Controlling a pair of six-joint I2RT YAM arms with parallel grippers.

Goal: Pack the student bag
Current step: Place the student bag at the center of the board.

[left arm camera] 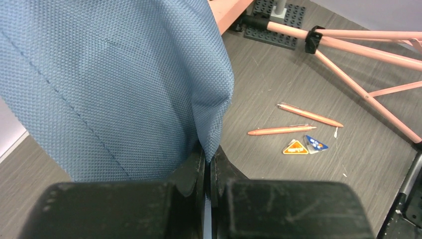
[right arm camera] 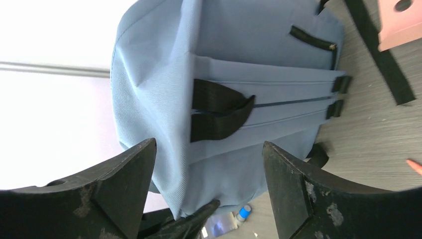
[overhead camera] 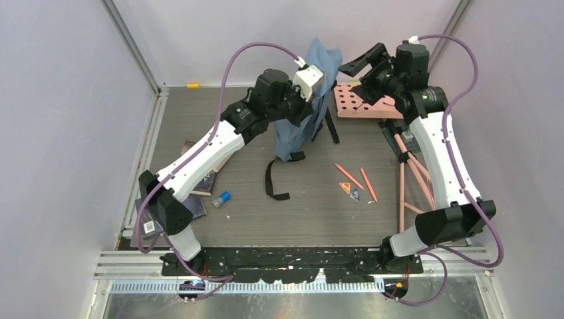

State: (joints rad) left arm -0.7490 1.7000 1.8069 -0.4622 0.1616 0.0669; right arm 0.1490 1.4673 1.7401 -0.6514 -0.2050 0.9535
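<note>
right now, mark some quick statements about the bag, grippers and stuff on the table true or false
1. The left gripper is shut on the student bag fabric. True.
2. The right gripper is clamped on the bag's black loop. False: its jaws stand open and the loop lies ahead of them, ungripped.
3. Two orange pens lie on the table outside the bag. True.
4. The bag lies flat on the table. False: it stands upright, pinched near its top by the left gripper.
5. The small blue-capped item lies beside the pens. False: it lies on the other side of the bag, near the books.
</note>
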